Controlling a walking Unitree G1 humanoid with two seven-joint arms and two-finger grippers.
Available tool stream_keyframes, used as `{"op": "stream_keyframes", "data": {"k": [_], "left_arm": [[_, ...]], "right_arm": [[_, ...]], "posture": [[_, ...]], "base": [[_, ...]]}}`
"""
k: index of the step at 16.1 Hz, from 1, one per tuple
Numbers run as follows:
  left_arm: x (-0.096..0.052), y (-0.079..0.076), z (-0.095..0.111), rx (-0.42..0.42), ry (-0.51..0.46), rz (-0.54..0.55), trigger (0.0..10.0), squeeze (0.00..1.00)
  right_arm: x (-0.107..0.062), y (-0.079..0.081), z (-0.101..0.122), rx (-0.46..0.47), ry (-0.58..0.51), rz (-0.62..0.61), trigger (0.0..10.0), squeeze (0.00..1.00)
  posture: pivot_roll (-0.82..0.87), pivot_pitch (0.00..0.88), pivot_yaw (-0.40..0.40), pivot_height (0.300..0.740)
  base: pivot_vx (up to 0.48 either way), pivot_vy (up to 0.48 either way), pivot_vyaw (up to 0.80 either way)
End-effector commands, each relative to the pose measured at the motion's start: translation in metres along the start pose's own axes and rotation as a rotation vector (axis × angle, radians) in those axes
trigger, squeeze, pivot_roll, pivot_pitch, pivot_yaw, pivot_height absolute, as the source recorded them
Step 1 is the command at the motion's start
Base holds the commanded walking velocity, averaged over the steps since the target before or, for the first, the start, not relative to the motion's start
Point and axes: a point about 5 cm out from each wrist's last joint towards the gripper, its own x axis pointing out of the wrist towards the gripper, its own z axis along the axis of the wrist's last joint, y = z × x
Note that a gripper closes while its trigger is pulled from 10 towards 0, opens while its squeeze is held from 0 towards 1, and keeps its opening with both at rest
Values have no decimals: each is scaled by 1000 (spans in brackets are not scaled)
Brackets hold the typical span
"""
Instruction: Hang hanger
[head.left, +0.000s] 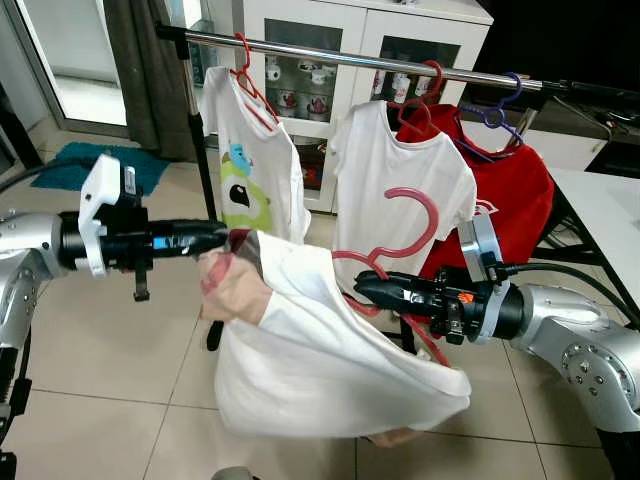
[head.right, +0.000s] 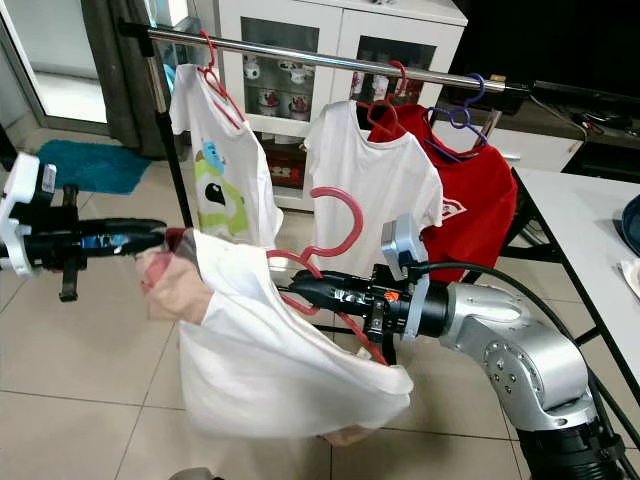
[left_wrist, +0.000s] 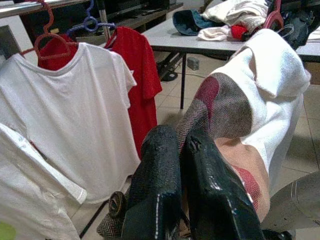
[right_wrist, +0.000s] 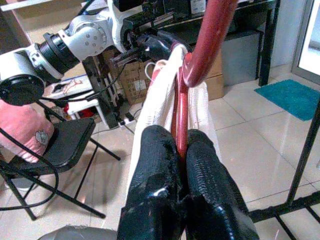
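A red plastic hanger (head.left: 405, 235) with a white garment (head.left: 310, 360) draped on it hangs in the air in front of the clothes rail (head.left: 370, 58). My right gripper (head.left: 362, 288) is shut on the hanger's shoulder arm, just below the hook, seen close in the right wrist view (right_wrist: 181, 150). My left gripper (head.left: 222, 238) is shut on the garment's patterned collar end (left_wrist: 220, 107), holding it up to the left. The hanger's hook points up, well below the rail.
On the rail hang a white printed T-shirt (head.left: 245, 165), a plain white T-shirt (head.left: 400, 175) and a red shirt (head.left: 510, 195) on red and purple hangers. A white cabinet (head.left: 350, 40) stands behind. A table (head.left: 610, 215) is at the right. Tiled floor lies below.
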Motion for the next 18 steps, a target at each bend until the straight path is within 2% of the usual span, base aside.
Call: {"op": "stream_keyframes", "data": {"k": [1, 3, 7, 8, 9, 10, 11, 12, 13, 14, 15, 16, 17, 18], "left_arm": [[-5, 2, -3, 45, 75, 40, 0, 0], [-3, 1, -14, 94, 176, 51, 0, 0], [2, -1, -9, 135, 152, 38, 0, 0], [3, -2, -8, 143, 152, 37, 3216, 0], [4, -2, -8, 147, 156, 41, 10000, 0], [7, -1, -8, 120, 143, 45, 10000, 635], [8, 0, -7, 119, 139, 48, 10000, 635], [8, 1, -6, 127, 143, 56, 10000, 1000], [8, 1, -6, 135, 151, 64, 10000, 1000], [8, 1, -6, 133, 151, 58, 10000, 686], [8, 0, -6, 127, 152, 47, 10000, 137], [8, 0, -6, 127, 153, 46, 10000, 137], [8, -1, -7, 130, 161, 36, 9529, 0], [8, -1, -7, 128, 164, 31, 6275, 0]], "right_arm": [[-4, -3, -1, 6, 16, -21, 10000, 0], [-4, -3, 0, 1, 10, -17, 10000, 0], [-5, -3, 1, -21, 42, -8, 10000, 0], [-5, -3, 1, -23, 45, -7, 10000, 0], [-5, -3, 1, -24, 45, -7, 10000, 0], [-4, -3, 2, -25, 42, -4, 10000, 0], [-4, -3, 2, -26, 41, -3, 10000, 0], [-3, -3, 3, -26, 41, 0, 10000, 0], [-3, -3, 3, -25, 39, 1, 10000, 0], [-3, -3, 3, -24, 38, 2, 10000, 0], [-2, -3, 3, -24, 35, 4, 10000, 0], [-2, -3, 3, -23, 34, 5, 10000, 0], [-2, -2, 3, -23, 32, 7, 10000, 0], [-2, -2, 3, -22, 31, 7, 10000, 0]], "posture": [[16, 0, -60, 740], [16, 0, -60, 740], [12, 0, -63, 740], [12, 0, -63, 740], [12, 0, -64, 740], [11, 0, -64, 740], [11, 0, -64, 740], [13, 0, -64, 740], [14, 0, -63, 740], [13, 0, -63, 740], [13, 0, -61, 740], [13, 0, -61, 740], [14, 0, -59, 740], [14, 0, -59, 740]], "base": [[0, 0, 0], [0, 0, 0], [0, 0, 0], [0, 0, 0], [0, 0, 0], [0, 0, 0], [0, 0, 0], [0, 0, 0], [0, 0, 0], [0, 0, 0], [0, 0, 0], [0, 0, 0], [0, 0, 0], [0, 0, 0]]}}
